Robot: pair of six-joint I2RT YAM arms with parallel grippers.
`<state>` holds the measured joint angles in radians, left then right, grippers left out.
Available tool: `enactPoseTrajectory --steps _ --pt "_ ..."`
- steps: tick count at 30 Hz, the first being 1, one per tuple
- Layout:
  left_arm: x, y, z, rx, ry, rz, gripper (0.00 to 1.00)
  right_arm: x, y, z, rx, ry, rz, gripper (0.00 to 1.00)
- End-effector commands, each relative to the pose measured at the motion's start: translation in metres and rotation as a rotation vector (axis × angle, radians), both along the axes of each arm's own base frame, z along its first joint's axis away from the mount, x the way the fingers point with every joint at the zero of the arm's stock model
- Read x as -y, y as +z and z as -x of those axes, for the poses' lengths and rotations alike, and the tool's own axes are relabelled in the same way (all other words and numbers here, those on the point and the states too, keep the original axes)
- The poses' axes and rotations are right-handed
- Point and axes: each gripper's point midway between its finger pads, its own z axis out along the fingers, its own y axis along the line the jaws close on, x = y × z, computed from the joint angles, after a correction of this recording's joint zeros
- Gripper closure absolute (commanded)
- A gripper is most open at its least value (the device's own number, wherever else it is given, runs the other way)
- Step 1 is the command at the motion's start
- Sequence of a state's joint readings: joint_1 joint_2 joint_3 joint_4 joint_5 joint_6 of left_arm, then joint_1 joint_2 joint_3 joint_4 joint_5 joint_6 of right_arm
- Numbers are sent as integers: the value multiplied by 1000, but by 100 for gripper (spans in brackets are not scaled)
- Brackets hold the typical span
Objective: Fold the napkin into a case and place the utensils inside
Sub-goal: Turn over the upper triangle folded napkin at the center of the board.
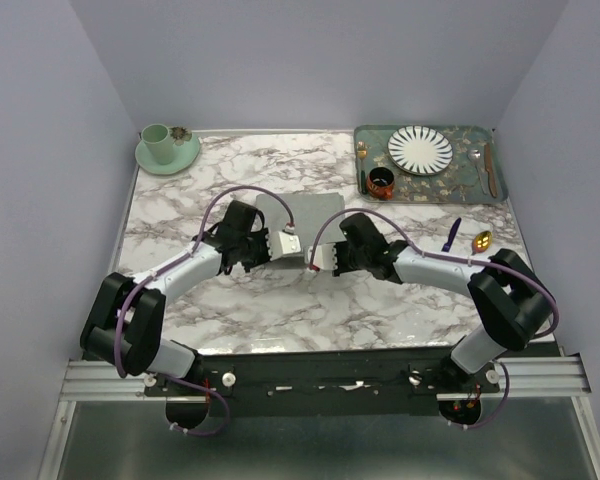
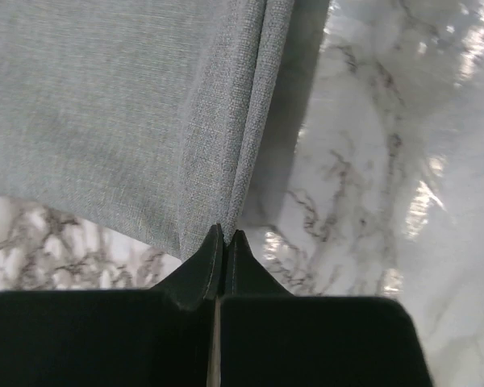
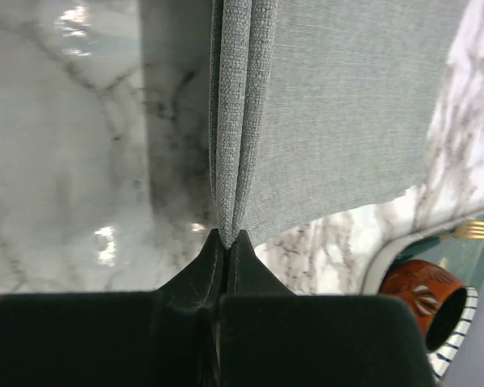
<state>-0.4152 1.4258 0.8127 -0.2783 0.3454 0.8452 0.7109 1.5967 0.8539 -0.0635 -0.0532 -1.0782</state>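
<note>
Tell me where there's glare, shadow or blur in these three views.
Top external: even, soft light, faint sheen on the marble table. Left wrist: napkin weave sharp, its shadow beside the fold, white glare patches at right. Right wrist: glare spots at left, orange cup slightly soft.

1. Napkin (image 1: pixel 302 210): plain grey matte cloth, centre of scene, far part lying flat.
2. Its near edge is doubled into a layered fold. One end is pinched in the closed left gripper (image 2: pixel 224 239), the other in the closed right gripper (image 3: pixel 224 237).
3. Blue-handled utensil (image 1: pixel 452 234): lies flat, angled, well right of napkin.
4. Gold spoon (image 1: pixel 483 241): just right of it, not touching.
</note>
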Motion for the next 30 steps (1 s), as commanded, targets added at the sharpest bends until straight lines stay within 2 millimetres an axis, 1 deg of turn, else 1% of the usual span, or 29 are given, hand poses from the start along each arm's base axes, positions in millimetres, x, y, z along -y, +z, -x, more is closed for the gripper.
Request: enactPoseTrajectory --steps 1,3,4,5,6,7,9,10,11,12,13,14,15,16,17,18,19,20,21,22,23,24,25,26,27,28,29,30 --pt "-15 -29 50 -146 -1 -80 100 31 -32 42 -119 -52 114 99" --pt "-11 -30 60 -150 -17 -78 100 30 -34 50 -129 -42 119 99" --pt "-12 -35 68 -174 -12 -81 100 32 -35 55 -138 -43 123 99" --pt "-12 -35 72 -180 -16 -80 100 35 -40 61 -151 -41 133 99" --pt "-10 -34 77 -182 -21 -75 100 33 -41 67 -158 -31 135 99" --pt "-10 -39 88 -207 -35 -84 100 34 -39 71 -164 -36 130 99" --pt "-7 -38 98 -219 -41 -74 100 37 -44 85 -187 -21 144 99" --pt "-5 -40 107 -234 -60 -80 95 37 -43 89 -189 -24 138 99" --pt "-4 -40 112 -252 -65 -72 86 41 -44 95 -207 -23 152 97" --pt "-2 -36 117 -261 -74 -64 78 37 -44 102 -233 -1 145 92" --pt "-3 -31 122 -290 -72 -64 70 37 -41 105 -249 -7 139 80" --pt "-2 -25 124 -303 -74 -55 68 40 -35 110 -272 -10 138 67" --pt "0 -18 126 -322 -58 -32 66 39 -29 111 -274 -18 123 56" --pt "1 -5 125 -337 -47 -12 62 36 -17 110 -268 -25 99 39" --pt "-4 4 118 -350 -9 14 61 36 -7 115 -278 -18 81 36" --pt "-1 14 117 -379 10 62 60 35 1 117 -282 -21 63 34" --pt "1 33 104 -368 39 101 59 30 14 115 -283 -28 32 31" --pt "-1 43 95 -374 79 136 58 30 19 120 -304 -25 25 29" --pt "-10 48 80 -396 147 174 57 29 28 119 -303 -30 6 28" --pt "-6 68 64 -394 197 247 55 27 31 119 -318 -48 -12 28" --pt "-8 74 53 -405 240 283 55 20 42 115 -321 -55 -46 28" --pt "-13 71 38 -437 301 308 55 19 40 112 -345 -83 -47 28" --pt "-8 88 21 -445 355 384 54 17 40 110 -375 -121 -63 30" --pt "-7 90 10 -460 390 414 54 8 51 104 -385 -134 -94 32" --pt "-6 84 -2 -502 444 437 55 8 50 97 -409 -175 -102 33" --pt "-6 92 -21 -473 472 482 55 4 45 93 -455 -220 -110 35" --pt "-4 93 -29 -504 528 515 55 1 44 94 -500 -232 -111 36" --pt "-3 85 -37 -526 559 522 55 -6 56 82 -500 -254 -151 37"
